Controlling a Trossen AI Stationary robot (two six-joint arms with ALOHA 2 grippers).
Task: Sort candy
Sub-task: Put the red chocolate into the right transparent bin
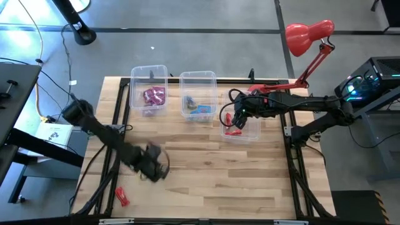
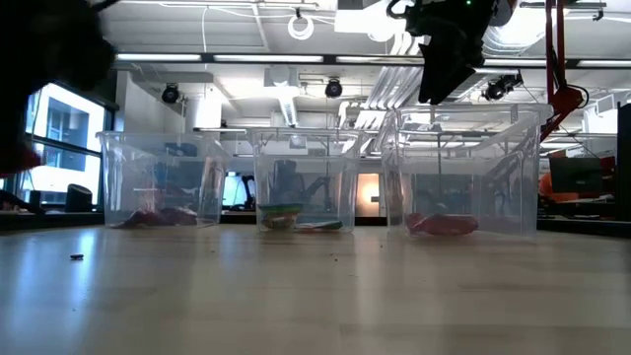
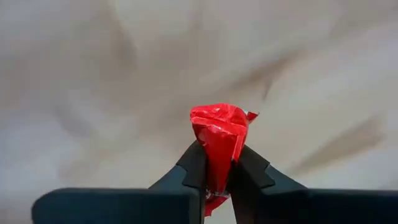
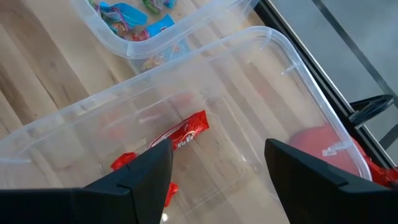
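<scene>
My left gripper (image 1: 156, 167) is over the table's near-left part, shut on a red wrapped candy (image 3: 217, 134). Another red candy (image 1: 122, 197) lies flat on the wood near the table's near-left corner. Three clear bins stand in a row at the far side. The left bin (image 1: 149, 78) holds purple packets (image 1: 154, 95). The middle bin (image 1: 199, 78) holds blue packets (image 4: 124, 14). The right bin (image 1: 250, 134) holds red candies (image 4: 183, 134). My right gripper (image 4: 217, 149) hangs open above that right bin (image 2: 463, 128), touching nothing. My left gripper pinches the red candy between its two fingers (image 3: 196, 165). The wrapper's crumpled end (image 3: 219, 121) sticks out past the fingertips, and a small bit of wrapper (image 3: 214, 204) shows behind them. The candy touches nothing else that I can see; the wood behind it is blurred.
A red desk lamp (image 1: 309, 34) stands off the table's far-right corner, its arm reaching down to the table edge. Black rails run along the left and right table sides. Bare wood (image 1: 219, 181) fills the middle and near part of the table.
</scene>
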